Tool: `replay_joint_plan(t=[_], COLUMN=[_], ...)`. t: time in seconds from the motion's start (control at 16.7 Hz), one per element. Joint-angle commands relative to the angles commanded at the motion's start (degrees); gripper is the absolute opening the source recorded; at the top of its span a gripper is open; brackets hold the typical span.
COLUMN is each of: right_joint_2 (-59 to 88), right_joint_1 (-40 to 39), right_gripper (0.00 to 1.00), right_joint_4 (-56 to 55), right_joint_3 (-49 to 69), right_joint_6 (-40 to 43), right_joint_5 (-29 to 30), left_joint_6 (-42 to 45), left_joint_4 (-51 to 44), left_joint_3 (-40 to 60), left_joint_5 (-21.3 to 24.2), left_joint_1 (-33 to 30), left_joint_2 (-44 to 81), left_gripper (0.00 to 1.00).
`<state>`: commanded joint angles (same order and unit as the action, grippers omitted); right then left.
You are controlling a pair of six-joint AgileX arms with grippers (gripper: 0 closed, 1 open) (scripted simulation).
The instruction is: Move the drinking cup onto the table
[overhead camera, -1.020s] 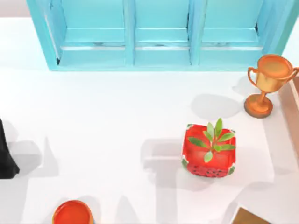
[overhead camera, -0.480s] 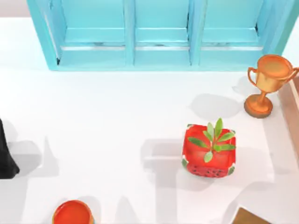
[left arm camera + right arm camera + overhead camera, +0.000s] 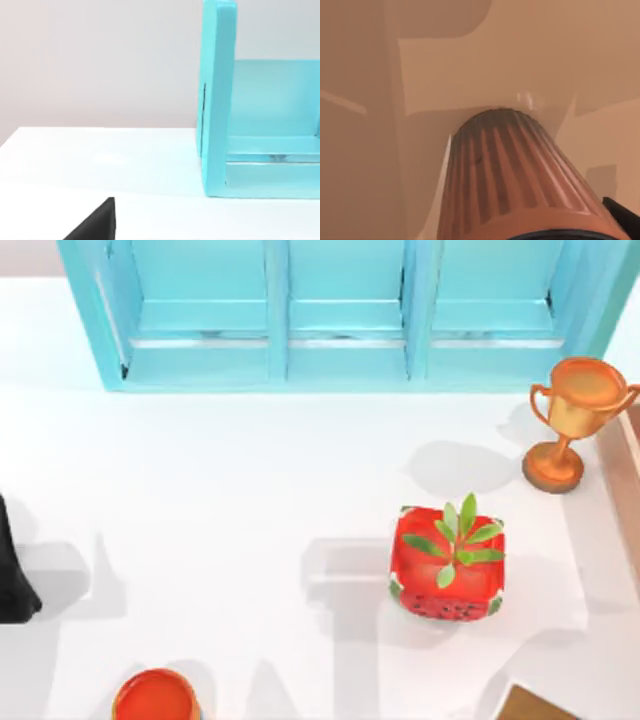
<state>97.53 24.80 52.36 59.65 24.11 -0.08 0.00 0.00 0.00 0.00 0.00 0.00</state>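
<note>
The left arm (image 3: 12, 575) sat parked at nine o'clock on the white counter (image 3: 230, 490); I could not tell its hand's opening. At the right wrist, the ribbed drinking cup (image 3: 515, 175) loomed close against brown surfaces, apparently not yet on the counter; the grip was unclear.

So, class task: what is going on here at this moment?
The right wrist view looks closely at the ribbed drinking cup, against a tan-brown surface, not yet on the white table. In the top view the left arm sits parked at the table's left edge. A watermelon planter, an orange trophy cup and a turquoise cabinet stand on the table.
</note>
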Motion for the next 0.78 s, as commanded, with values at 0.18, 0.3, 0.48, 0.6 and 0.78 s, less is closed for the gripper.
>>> replay_joint_plan(t=[0.18, 0.3, 0.48, 0.6, 0.78], right_joint_2=[0.0, 0.0, -0.06, -0.76, -3.68], right_joint_1=[0.0, 0.0, -0.16, -2.07, -7.95], right_gripper=[0.0, 0.0, 0.0, 0.0, 0.0], right_joint_4=[0.0, 0.0, 0.2, 2.34, 9.72], right_joint_3=[0.0, 0.0, 0.15, 1.57, 5.72], right_joint_6=[0.0, 0.0, -0.22, -2.28, -8.32], right_joint_5=[0.0, 0.0, -0.02, -0.02, -0.04], left_joint_6=[0.0, 0.0, 0.0, 0.0, 0.0], left_joint_4=[0.0, 0.0, 0.0, 0.0, 0.0], left_joint_3=[0.0, 0.0, 0.0, 0.0, 0.0], left_joint_5=[0.0, 0.0, 0.0, 0.0, 0.0], left_joint_1=[0.0, 0.0, 0.0, 0.0, 0.0], left_joint_2=[0.0, 0.0, 0.0, 0.0, 0.0], left_gripper=[1.0, 1.0, 1.0, 1.0, 1.0])
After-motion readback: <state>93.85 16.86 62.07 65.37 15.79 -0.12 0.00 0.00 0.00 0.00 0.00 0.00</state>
